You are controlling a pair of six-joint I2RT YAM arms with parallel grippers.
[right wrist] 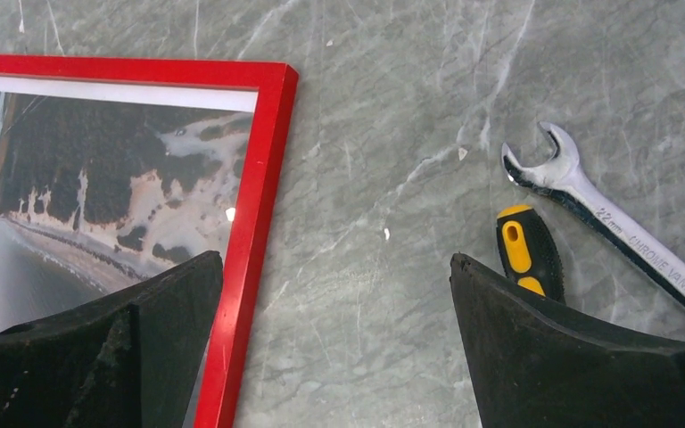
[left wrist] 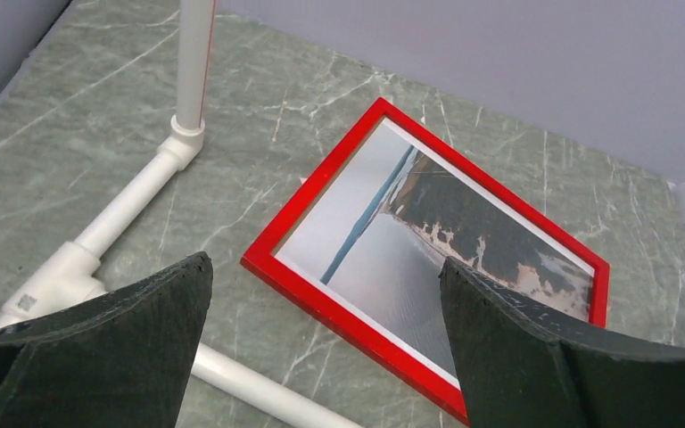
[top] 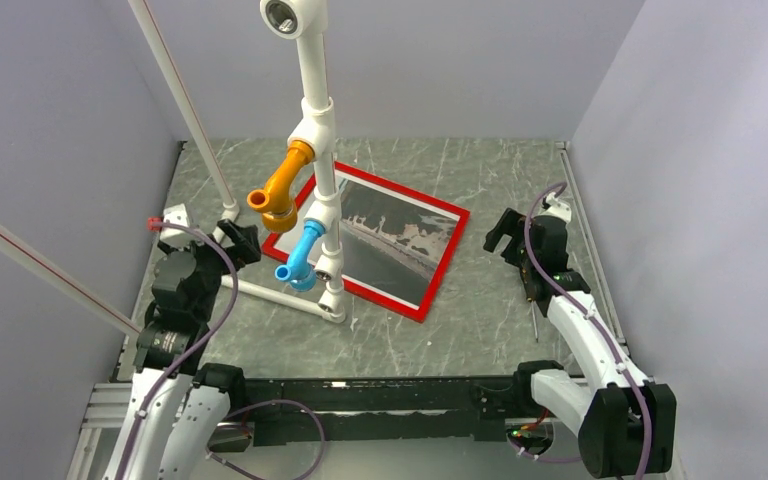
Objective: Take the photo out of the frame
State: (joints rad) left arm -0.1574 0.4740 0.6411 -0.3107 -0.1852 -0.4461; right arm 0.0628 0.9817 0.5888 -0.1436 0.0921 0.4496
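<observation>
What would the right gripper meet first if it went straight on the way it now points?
Probably the bare table, in the gap between the frame and the screwdriver handle. The right gripper stands open, though depth is unclear.

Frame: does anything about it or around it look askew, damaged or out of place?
The frame lies flat, turned askew to the table edges, photo inside, no damage visible. A wrench and screwdriver lie loose on its right.
</observation>
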